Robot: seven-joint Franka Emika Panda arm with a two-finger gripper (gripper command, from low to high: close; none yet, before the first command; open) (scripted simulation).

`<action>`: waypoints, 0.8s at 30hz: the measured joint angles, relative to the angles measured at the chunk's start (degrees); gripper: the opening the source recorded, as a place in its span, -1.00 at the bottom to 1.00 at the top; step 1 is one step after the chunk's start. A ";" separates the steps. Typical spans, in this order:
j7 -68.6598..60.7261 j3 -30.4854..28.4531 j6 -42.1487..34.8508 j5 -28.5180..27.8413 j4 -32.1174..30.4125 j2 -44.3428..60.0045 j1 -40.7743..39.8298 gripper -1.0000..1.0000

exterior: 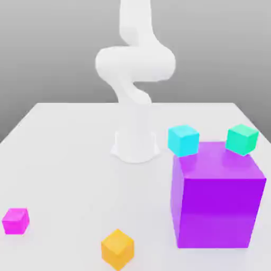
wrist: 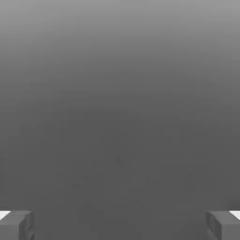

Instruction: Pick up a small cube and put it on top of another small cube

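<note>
Exterior view, as we list it: white table (exterior: 69, 159) carrying the arm's base (exterior: 135, 145) at its middle. Small magenta-pink cube (exterior: 15, 220) near the table's front edge, at the exterior view's left, resting free. Orange cube (exterior: 117, 249) at the front edge, centre. Large purple cube (exterior: 217, 196) toward the right; cyan cube (exterior: 183, 140) and green cube (exterior: 242, 139) on top of it. In the hand view we note the gripper (wrist: 120, 225) released, fingers (wrist: 16, 225) spread wide, nothing between them.

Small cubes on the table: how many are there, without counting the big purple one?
4. The magenta cube is near the exterior view's left edge, the orange cube at front centre, the cyan cube and the green cube on top of the purple cube, which may hide others.
</note>
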 joint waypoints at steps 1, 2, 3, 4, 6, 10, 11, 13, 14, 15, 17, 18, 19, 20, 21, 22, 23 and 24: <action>2.23 0.15 0.91 -0.49 -0.36 2.26 -1.60 0.00; 4.31 0.34 1.77 -0.86 -0.71 4.44 -3.21 0.00; 6.42 0.42 2.62 -1.33 -1.05 6.56 -4.67 0.00; 8.50 0.46 3.46 -1.78 -1.39 8.67 -6.09 0.00; 12.63 0.37 5.13 -2.69 -2.05 12.86 -8.76 0.00; 20.74 -0.42 8.43 -4.33 -3.38 21.19 -13.57 0.00; 22.71 -0.76 9.26 -4.66 -3.71 23.27 -14.65 0.00; 26.52 -1.63 10.92 -5.14 -4.38 27.42 -16.64 0.00; 28.35 -2.15 11.77 -5.26 -4.71 29.50 -17.54 0.00; 30.10 -2.65 12.58 -5.27 -5.04 31.57 -18.44 0.00; 33.31 -3.87 14.30 -4.96 -5.72 35.70 -20.52 0.00; 34.78 -4.44 15.18 -4.58 -6.07 37.76 -21.65 0.00; 36.18 -4.89 16.06 -4.11 -6.42 39.82 -23.02 0.00; 37.47 -5.30 16.93 -3.47 -6.77 41.88 -24.27 0.00; 38.65 -5.53 17.81 -2.69 -7.12 43.94 -24.96 0.00; 39.70 -5.84 18.68 -1.73 -7.47 46.00 -25.53 0.00; 40.61 -6.14 19.54 -0.59 -7.82 48.05 -26.08 0.00; 41.37 -6.43 20.40 0.76 -8.16 50.10 -26.70 0.00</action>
